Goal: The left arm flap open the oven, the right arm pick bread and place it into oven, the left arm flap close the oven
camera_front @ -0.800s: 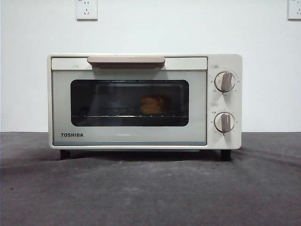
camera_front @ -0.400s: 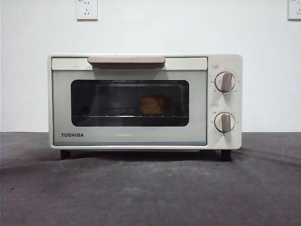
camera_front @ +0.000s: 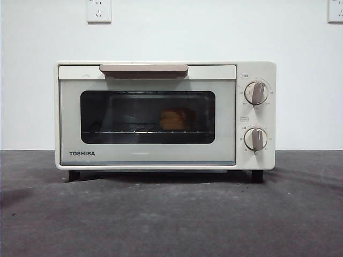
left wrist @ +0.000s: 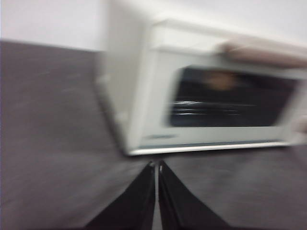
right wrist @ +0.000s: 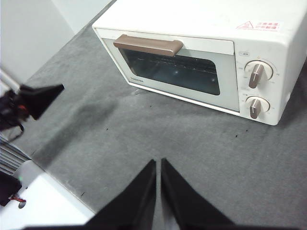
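Note:
The cream-white TOSHIBA oven (camera_front: pixel 161 115) stands on the dark table with its glass door closed and its tan handle (camera_front: pixel 143 69) along the top. Behind the glass, the golden bread (camera_front: pixel 172 119) sits on the wire rack. The left wrist view is blurred; it has the oven (left wrist: pixel 211 91) ahead and my left gripper (left wrist: pixel 156 165) shut and empty over the mat in front of it. My right gripper (right wrist: pixel 158 163) is shut and empty, held back well above the mat, with the oven (right wrist: pixel 201 52) beyond it. The left arm's black wedge (right wrist: pixel 41 98) also appears in the right wrist view.
Dark grey mat (camera_front: pixel 171 214) covers the table in front of the oven. Two knobs (camera_front: pixel 256 92) sit on the oven's right panel. White wall with sockets (camera_front: pixel 98 10) behind. The table's edge and a white floor area (right wrist: pixel 43 201) lie near the left arm.
The oven and bread have not moved. A shadow on the mat at the front left has shrunk slightly.

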